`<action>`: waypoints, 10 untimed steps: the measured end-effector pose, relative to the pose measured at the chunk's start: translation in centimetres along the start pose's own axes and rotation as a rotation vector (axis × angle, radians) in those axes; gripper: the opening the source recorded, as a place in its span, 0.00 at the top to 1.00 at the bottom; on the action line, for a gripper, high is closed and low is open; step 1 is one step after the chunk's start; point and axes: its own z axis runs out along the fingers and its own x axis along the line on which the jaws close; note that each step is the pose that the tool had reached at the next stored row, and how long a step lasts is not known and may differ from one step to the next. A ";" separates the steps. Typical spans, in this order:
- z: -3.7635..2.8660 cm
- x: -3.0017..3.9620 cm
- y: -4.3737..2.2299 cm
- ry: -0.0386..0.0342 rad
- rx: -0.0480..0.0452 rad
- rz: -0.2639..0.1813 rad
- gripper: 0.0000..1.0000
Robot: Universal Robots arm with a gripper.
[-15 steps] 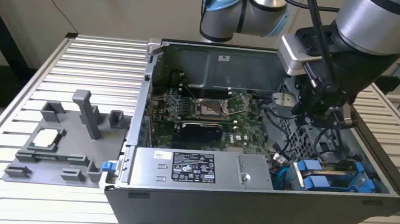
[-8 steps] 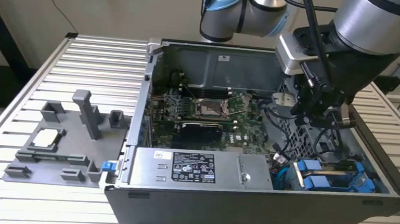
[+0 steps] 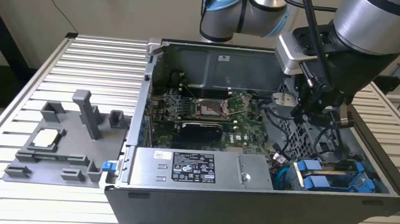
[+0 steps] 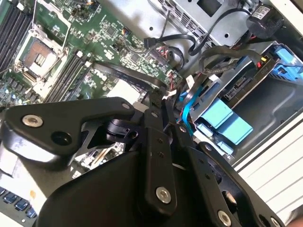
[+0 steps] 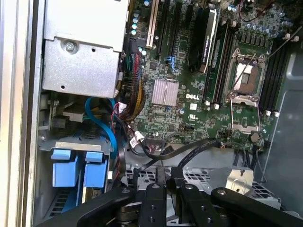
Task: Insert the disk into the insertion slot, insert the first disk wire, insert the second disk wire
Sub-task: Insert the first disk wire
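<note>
Pincer [image 3: 318,111] on the arm hangs inside the open computer case, right of centre in the exterior view, its two fingers clamped on the end of a black wire [image 5: 194,147]. Below it, at the lower right of the exterior view, the disk [image 3: 324,179] in its blue frame sits in the slot [image 5: 71,144] of the metal cage. A green circuit board [image 3: 207,110] lies at centre, with a grey power box [image 3: 182,168] below. The case stands on a slatted surface [image 3: 99,59].

Silver arm [image 3: 376,21], blue joint cap [image 3: 224,0], black cable-draped wrist [image 3: 349,64].
</note>
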 end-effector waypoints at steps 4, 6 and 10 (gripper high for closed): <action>0.00 0.00 0.01 -0.0001 0.0000 0.000 0.84; 0.00 -0.01 0.01 0.0007 -0.0002 0.000 0.89; -0.14 -0.03 0.00 0.0018 -0.0004 0.000 0.89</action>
